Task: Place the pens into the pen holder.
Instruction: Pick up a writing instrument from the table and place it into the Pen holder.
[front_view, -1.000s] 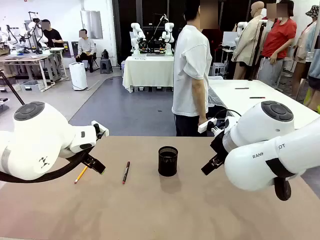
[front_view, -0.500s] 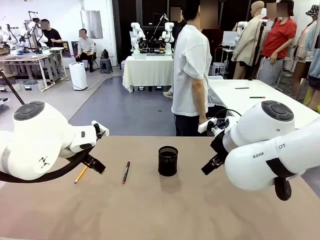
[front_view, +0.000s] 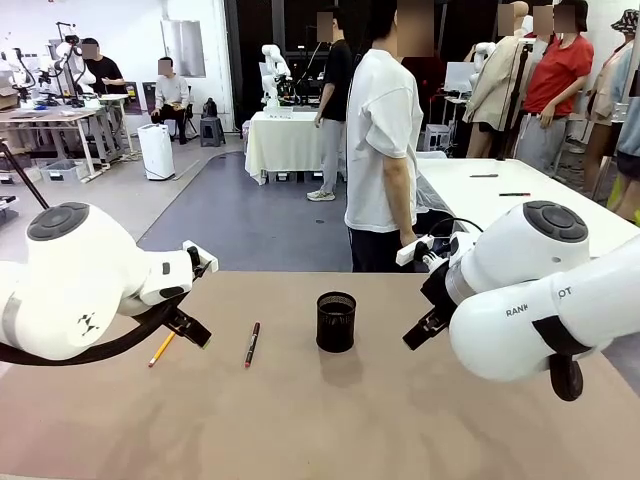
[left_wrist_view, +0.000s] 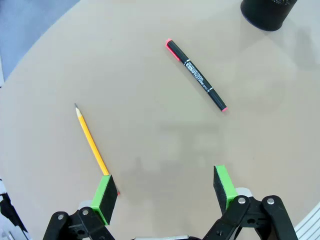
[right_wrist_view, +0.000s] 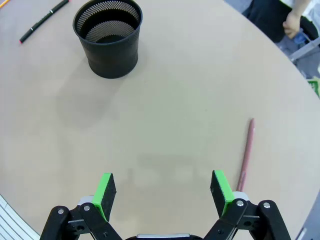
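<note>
The pen holder (front_view: 336, 321) stands upright at mid-frame in the front view and looks empty from above. The black pen (front_view: 252, 343) with red ends lies flat on the table (front_view: 320, 430) left of it, apart from it. The pencil (front_view: 162, 348) lies farther left, close under the left arm. The pinkish-red pen (right_wrist_view: 247, 150) lies flat at lower right of the right wrist view, just beside that pad and well apart from the holder. None of the three is in yet. The left gripper (left_wrist_view: 165, 187) hovers with jaws spread wide, holding nothing; the pencil's near end runs down to the pad at lower left of its wrist view. The right gripper (right_wrist_view: 162, 190) is likewise wide open and empty over bare table. The step looks like the approach for a first pick. To do it well, I'd turn the wrist so the pads straddle the thin shaft crosswise, centre on its middle and drop right to table level. Then close squarely so the stick doesn't roll or pivot. The holder looks light, so clear its rim and stand the pen upright over the mouth before letting go.
</note>
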